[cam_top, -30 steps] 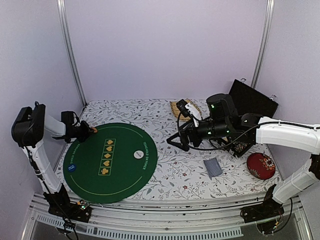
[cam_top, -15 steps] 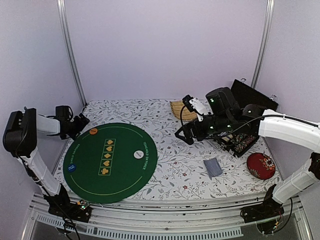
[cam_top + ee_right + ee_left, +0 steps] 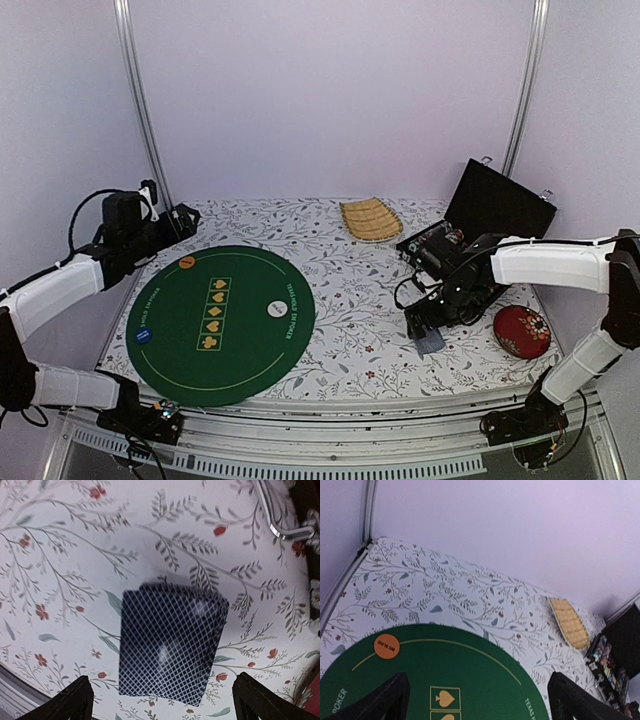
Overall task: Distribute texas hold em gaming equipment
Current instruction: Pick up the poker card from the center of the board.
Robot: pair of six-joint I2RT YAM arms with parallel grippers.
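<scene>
A round green poker mat [image 3: 220, 312] lies on the left of the table. On it lie an orange token [image 3: 187, 262] at the far left rim, a white token [image 3: 277, 309] and a blue token [image 3: 144, 336]. My left gripper [image 3: 185, 220] hangs open above the mat's far left edge, holding nothing. In the left wrist view the orange token [image 3: 386, 646] sits ahead of that gripper [image 3: 477, 702] to the left. A stack of blue-backed playing cards [image 3: 428, 338] lies face down at the right. My right gripper [image 3: 162, 700] hovers open just above the cards [image 3: 170, 650], one finger [image 3: 75, 700] on each side.
An open black case [image 3: 470, 230] holding chips stands at the back right. A red patterned cushion [image 3: 521, 331] lies right of the cards. A tan woven tray [image 3: 370, 218] rests at the back middle. The table's near edge is close in front of the cards.
My left gripper opened, left the orange token on the mat and drew up and toward the back of the table. The right arm swung from the table's middle down over the cards.
</scene>
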